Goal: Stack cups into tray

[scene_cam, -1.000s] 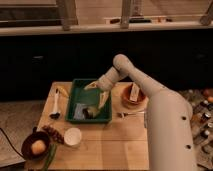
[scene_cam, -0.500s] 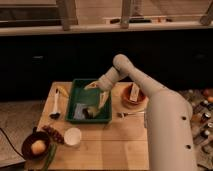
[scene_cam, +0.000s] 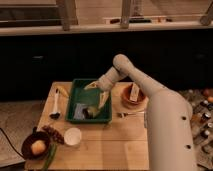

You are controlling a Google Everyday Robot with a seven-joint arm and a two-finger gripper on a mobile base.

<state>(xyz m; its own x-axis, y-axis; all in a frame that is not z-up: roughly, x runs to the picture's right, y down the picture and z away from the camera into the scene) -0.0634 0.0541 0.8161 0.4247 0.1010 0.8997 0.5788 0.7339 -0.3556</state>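
The dark green tray (scene_cam: pixel 80 92) lies at the back middle of the wooden table. A dark olive-grey cup (scene_cam: pixel 90 111) sits in its front right part, beside a grey-blue pad (scene_cam: pixel 79 111) at its front left. My gripper (scene_cam: pixel 97 94) hangs over the tray's right half, just above and behind that cup, its pale fingers (scene_cam: pixel 103 99) spread open with nothing between them. The white cup (scene_cam: pixel 73 136) stands on the table in front of the tray, near the front left.
An orange-brown bowl (scene_cam: pixel 133 97) sits right of the tray with a fork (scene_cam: pixel 131 115) before it. A dark bowl with a yellow fruit (scene_cam: pixel 36 145) is at the front left corner. A white utensil (scene_cam: pixel 55 104) lies left of the tray.
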